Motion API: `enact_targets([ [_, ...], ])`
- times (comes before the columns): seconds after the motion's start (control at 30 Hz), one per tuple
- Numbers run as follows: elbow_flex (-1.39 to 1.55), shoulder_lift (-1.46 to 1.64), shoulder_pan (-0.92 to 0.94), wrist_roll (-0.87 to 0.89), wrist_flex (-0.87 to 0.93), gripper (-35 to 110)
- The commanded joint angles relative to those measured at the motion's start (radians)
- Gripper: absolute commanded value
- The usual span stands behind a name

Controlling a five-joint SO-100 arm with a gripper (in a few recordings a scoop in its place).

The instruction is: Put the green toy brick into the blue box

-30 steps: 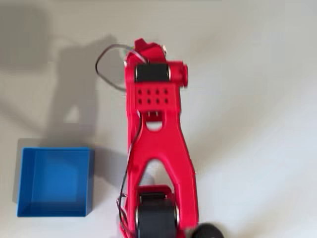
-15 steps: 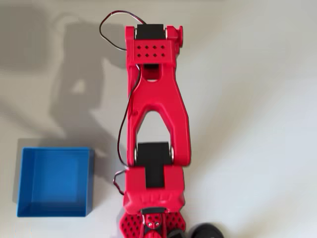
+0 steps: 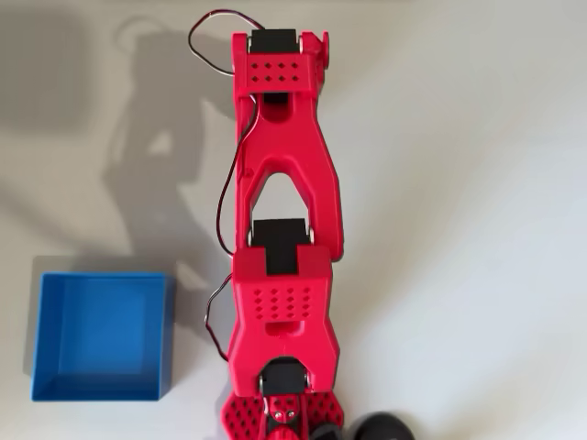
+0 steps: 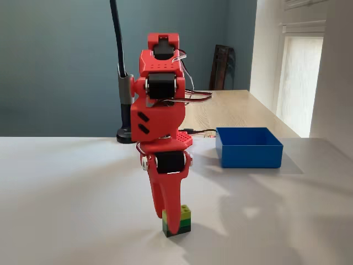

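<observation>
Red arm's jaws down at the green toy brick, grip unclear; blue box well apart.

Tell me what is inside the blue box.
Nothing: the blue box shows a bare blue floor in the overhead view. The brick stands on the table at the gripper tips. In the fixed view the box's near wall hides its floor.

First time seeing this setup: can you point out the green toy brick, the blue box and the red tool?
green toy brick (image 4: 182, 220): fixed view, its front face.
blue box (image 4: 249, 155): fixed view, front wall.
tool (image 4: 168, 212): fixed view, tips at the brick.
</observation>
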Motion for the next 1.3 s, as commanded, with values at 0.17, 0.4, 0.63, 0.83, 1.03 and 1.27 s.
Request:
enact_targets([
  [0.17,-0.066,-0.006,-0.020,-0.017,0.026,23],
  [0.4,-0.064,-0.006,-0.044,-0.008,0.028,21],
  [0.63,-0.049,-0.005,-0.051,0.021,0.026,8],
  [0.83,-0.006,0.002,-0.052,0.060,0.011,0],
  [1.03,0.081,0.011,-0.048,0.066,-0.029,0],
  [1.27,0.098,0.103,-0.051,0.109,-0.032,0],
])
